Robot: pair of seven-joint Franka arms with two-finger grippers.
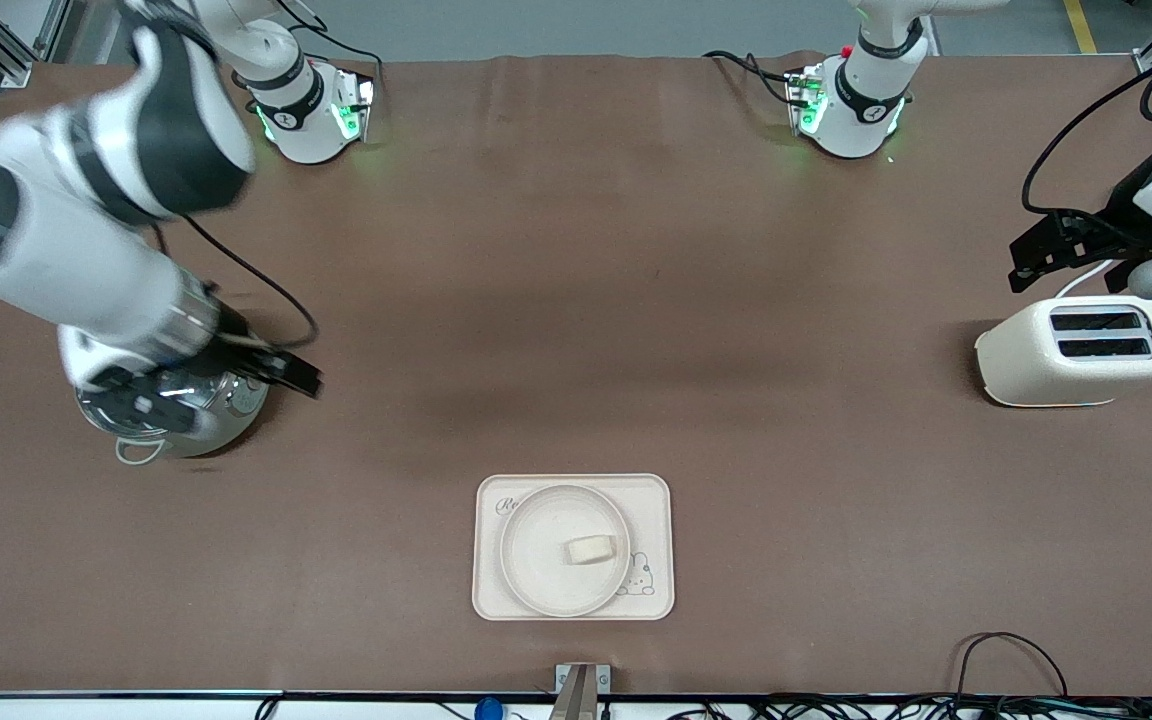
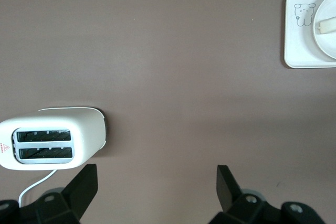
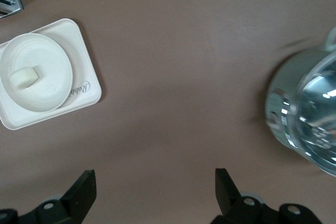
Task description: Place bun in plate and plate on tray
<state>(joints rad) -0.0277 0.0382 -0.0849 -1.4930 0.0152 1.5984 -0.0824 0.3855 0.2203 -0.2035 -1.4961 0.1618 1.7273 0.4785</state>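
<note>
The cream-white bun [image 1: 591, 548] lies in the round plate [image 1: 536, 560]. The plate sits on the cream "Rabbit" tray [image 1: 651, 500], near the front edge of the table. The right wrist view shows the bun [image 3: 25, 77], the plate [image 3: 50, 61] and the tray [image 3: 84, 90]. The left wrist view shows part of the tray [image 2: 299, 40] with the plate [image 2: 326, 38] and the bun [image 2: 325, 23]. My right gripper [image 1: 276, 372] [image 3: 155, 192] is open and empty, up by a steel pot. My left gripper [image 1: 1036, 255] [image 2: 156, 187] is open and empty, up by a toaster.
A steel pot with a glass lid [image 1: 176, 425] [image 3: 310, 124] stands toward the right arm's end of the table. A cream two-slot toaster [image 1: 1081, 352] [image 2: 52, 137] stands toward the left arm's end. Cables [image 1: 1006, 650] lie at the front edge.
</note>
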